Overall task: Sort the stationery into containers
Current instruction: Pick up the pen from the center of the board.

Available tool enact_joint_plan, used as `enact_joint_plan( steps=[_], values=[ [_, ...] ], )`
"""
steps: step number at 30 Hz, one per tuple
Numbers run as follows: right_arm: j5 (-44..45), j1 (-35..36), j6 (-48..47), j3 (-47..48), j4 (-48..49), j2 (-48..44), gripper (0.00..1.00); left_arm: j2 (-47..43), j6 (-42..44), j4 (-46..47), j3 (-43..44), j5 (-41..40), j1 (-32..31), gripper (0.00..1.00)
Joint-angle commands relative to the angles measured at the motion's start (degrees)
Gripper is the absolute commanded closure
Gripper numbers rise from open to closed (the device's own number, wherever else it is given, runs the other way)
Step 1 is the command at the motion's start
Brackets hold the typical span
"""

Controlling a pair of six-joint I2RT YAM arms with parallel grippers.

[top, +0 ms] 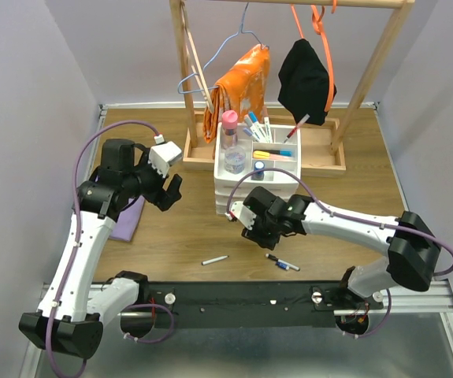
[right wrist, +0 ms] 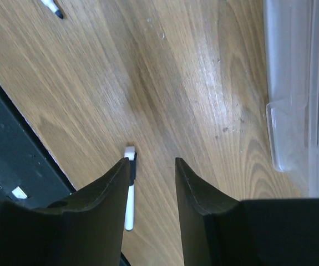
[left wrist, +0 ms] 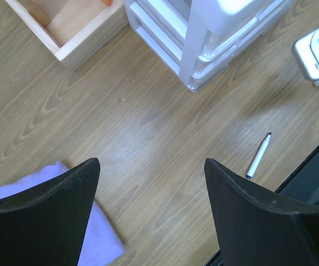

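Beyond the black rail point(top: 242, 303), a white pen point(top: 215, 259) and a dark pen point(top: 282, 263) lay on the pale wood-grain table point(top: 352, 197). The right gripper point(right wrist: 152, 162) stood narrowly parted, empty; the left gripper point(left wrist: 152, 162) gaped wide, empty. Farther back, coloured markers point(top: 258, 128) filled the glossy white divided tray point(top: 217, 161) before the wooden rack point(top: 321, 161) and plain grey walls point(top: 21, 94).

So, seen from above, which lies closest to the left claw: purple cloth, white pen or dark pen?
From the left gripper, top view:
1. Purple cloth, just beside it on its left.
2. White pen, toward the near edge, centre.
3. Dark pen, farther right along that edge.
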Motion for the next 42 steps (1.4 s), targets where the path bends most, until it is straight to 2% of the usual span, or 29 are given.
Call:
enact_joint_plan(
  steps=[1, 8, 26, 42],
  values=[
    [1.70, 0.84, 0.44, 2.56, -5.18, 1.83, 0.54, -1.78, -0.94, 2.09, 0.45, -0.88, 0.41, 0.14],
    [1.00, 2.68, 0.53, 3.10, -11.68, 2.98, 0.55, -3.88, -0.67, 3.67, -1.56, -1.05, 0.41, 0.14],
    [2.06, 4.09, 2.55, 3.09, -11.25, 10.35, 0.55, -9.42, -2.69, 4.37, -6.05, -1.49, 1.20, 0.13],
    [2.06, 4.00, 4.75, 3.97, -8.70, 15.81, 0.66, -11.18, -2.16, 5.16, -8.42, -1.32, 2.17, 0.12]
  ],
)
